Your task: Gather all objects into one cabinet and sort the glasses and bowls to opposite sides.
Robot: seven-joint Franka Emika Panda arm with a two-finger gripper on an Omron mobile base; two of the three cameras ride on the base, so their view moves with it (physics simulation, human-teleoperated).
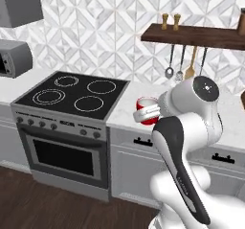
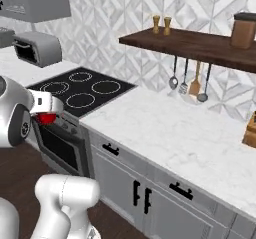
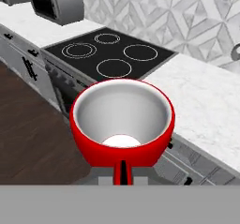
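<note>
A white robot arm holds a glossy red cup in its hand. In the hand view the cup sits at the centre, mouth turned toward the camera, showing a pale grey inside and a white bottom. The two dark fingertips are closed on its red handle at six o'clock, one on each side of it.

In the left base view the red cup is at about three o'clock from the black stove top, in front of the edge of the white marble table, held off the surface by the hand. In the right base view the cup shows as a small red patch under the white hand, at nine o'clock, in front of the oven.

A long dark wooden shelf hangs on the diamond-pattern tile wall at one o'clock, with two small shakers on it and utensils hanging from hooks beneath. A grey toaster oven sits at ten o'clock, beyond the stove.
</note>
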